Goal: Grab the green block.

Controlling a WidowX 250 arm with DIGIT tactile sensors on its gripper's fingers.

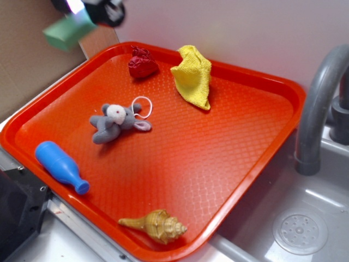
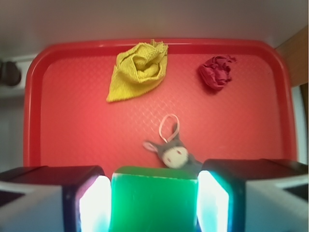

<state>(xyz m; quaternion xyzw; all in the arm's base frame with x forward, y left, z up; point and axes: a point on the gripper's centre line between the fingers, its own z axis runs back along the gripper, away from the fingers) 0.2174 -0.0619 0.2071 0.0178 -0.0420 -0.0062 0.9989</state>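
The green block (image 1: 64,31) hangs high in the air over the tray's far left corner, blurred in the exterior view. My gripper (image 1: 87,12) is shut on it at the top edge of that view. In the wrist view the green block (image 2: 154,203) fills the gap between my two lit fingers (image 2: 94,205), and my gripper (image 2: 154,195) looks down on the tray from well above. The block's lower part is cut off by the frame.
On the red tray (image 1: 245,158) lie a grey plush mouse (image 1: 115,122), a yellow cloth (image 1: 193,75), a crumpled dark red cloth (image 1: 142,63), a blue toy pin (image 1: 60,165) and a seashell (image 1: 157,225). A grey faucet (image 1: 316,109) and sink (image 1: 305,218) stand right.
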